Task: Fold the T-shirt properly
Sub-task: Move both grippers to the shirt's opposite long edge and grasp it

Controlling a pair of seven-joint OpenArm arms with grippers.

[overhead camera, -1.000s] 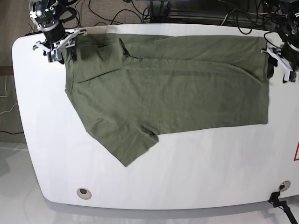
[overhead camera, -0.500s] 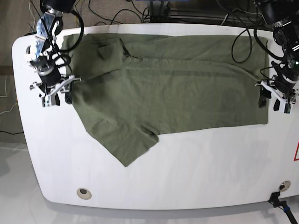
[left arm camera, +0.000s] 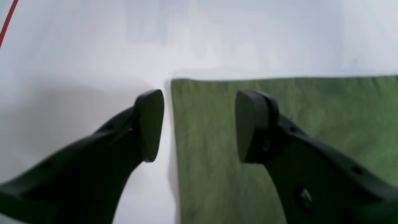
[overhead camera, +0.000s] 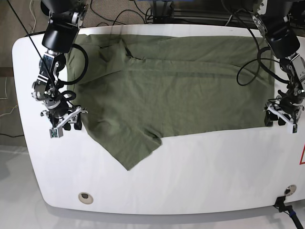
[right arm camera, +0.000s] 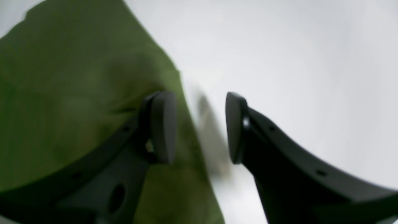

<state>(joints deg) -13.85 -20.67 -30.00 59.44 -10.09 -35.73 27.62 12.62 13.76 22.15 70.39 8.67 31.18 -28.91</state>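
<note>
The olive-green T-shirt (overhead camera: 176, 90) lies spread on the white table (overhead camera: 214, 171), with one sleeve pointing to the front left. My left gripper (overhead camera: 279, 119) is open and low at the shirt's front right corner. In the left wrist view its fingers (left arm camera: 199, 124) straddle the shirt's side edge (left arm camera: 326, 105), one over the table and one over the cloth. My right gripper (overhead camera: 66, 126) is open at the shirt's left edge. In the blurred right wrist view it (right arm camera: 200, 127) straddles the cloth edge (right arm camera: 77, 77). Neither holds anything.
A round hole (overhead camera: 85, 196) sits near the table's front left corner. A black clamp (overhead camera: 286, 207) is at the front right corner, a red mark (overhead camera: 302, 156) at the right edge. Cables (overhead camera: 119, 14) lie behind the table's far edge.
Both grippers have moved from the shirt's far corners toward the front along its side edges and dropped lower. The shirt has not visibly moved.
</note>
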